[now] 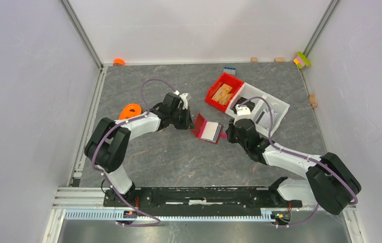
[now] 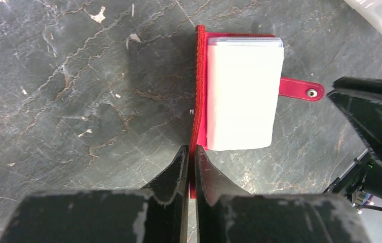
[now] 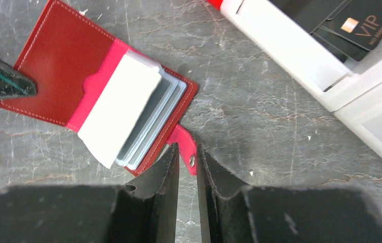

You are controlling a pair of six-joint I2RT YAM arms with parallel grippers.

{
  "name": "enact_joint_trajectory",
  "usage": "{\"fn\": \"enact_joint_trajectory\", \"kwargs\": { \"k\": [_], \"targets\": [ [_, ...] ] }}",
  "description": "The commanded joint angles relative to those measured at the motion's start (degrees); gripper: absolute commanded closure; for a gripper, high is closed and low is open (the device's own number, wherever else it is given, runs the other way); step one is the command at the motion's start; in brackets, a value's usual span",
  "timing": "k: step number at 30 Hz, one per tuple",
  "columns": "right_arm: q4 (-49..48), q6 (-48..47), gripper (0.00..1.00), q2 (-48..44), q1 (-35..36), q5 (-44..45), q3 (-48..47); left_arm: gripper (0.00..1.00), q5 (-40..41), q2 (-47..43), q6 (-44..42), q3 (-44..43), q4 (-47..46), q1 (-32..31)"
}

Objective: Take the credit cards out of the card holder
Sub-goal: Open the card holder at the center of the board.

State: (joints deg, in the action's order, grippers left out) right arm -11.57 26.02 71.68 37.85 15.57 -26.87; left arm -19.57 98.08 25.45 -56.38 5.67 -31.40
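The card holder (image 1: 199, 125) lies open at the middle of the table, a white-topped stack of credit cards (image 3: 120, 109) sitting in its right half. At its 9 o'clock the left gripper (image 2: 191, 152) is clenched on the edge of the bare flap. At 3 o'clock the right gripper (image 3: 186, 149) has its jaws narrowly apart around the snap tab (image 3: 183, 142); whether it pinches it I cannot tell. At 1 o'clock stands a red bin (image 1: 214, 96), at 2 o'clock a white bin (image 3: 290, 55) with a black card (image 3: 366, 25) reading "VIP".

Bright, even light; soft shadows.
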Motion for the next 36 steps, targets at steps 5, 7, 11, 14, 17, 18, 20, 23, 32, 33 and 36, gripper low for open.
{"fn": "enact_joint_trajectory", "kwargs": {
  "k": [5, 7, 11, 14, 17, 18, 20, 23, 32, 33, 36],
  "targets": [
    [-1.2, 1.6, 0.75, -1.1, -2.5, -0.3, -0.7, 0.89, 3.7, 3.8, -1.4, -2.4, 6.2, 0.4],
    [-1.2, 1.2, 0.64, -0.8, -2.6, -1.2, -1.0, 0.88, 3.7, 4.9, -1.8, -3.2, 7.1, 0.3],
    [-2.3, 0.1, 0.53, -0.2, -2.6, -3.8, -1.2, 0.85, 2.7, 6.0, -2.0, -4.1, 7.9, -0.1],
    [-2.0, -1.2, 0.53, 1.2, -2.6, -5.5, -2.2, 0.76, 3.3, 6.2, -2.3, -4.7, 8.8, -0.5],
    [-0.3, -1.5, 0.52, 4.0, -2.6, -6.1, -4.1, 0.67, 5.4, 6.0, -3.1, -5.6, 10.4, -1.6],
    [0.2, -1.5, 0.52, 4.9, -2.7, -6.2, -4.8, 0.64, 6.6, 5.8, -3.4, -5.9, 11.0, -1.9],
    [0.9, -1.7, 0.53, 6.4, -2.6, -6.4, -5.7, 0.61, 8.2, 5.7, -3.8, -6.3, 12.0, -2.5],
    [1.7, -1.8, 0.53, 7.9, -2.6, -6.3, -6.6, 0.59, 9.3, 5.7, -4.1, -6.8, 12.6, -3.1],
    [3.2, -2.0, 0.51, 10.2, -2.5, -5.6, -8.2, 0.56, 11.1, 6.3, -4.8, -8.0, 14.1, -4.4],
    [3.2, -2.0, 0.51, 10.3, -2.5, -5.5, -8.3, 0.56, 11.1, 6.4, -4.8, -8.1, 14.1, -4.6],
    [3.6, -2.0, 0.52, 11.3, -2.5, -5.2, -8.8, 0.56, 10.9, 6.5, -5.1, -8.5, 14.4, -5.1]
  ]
}}
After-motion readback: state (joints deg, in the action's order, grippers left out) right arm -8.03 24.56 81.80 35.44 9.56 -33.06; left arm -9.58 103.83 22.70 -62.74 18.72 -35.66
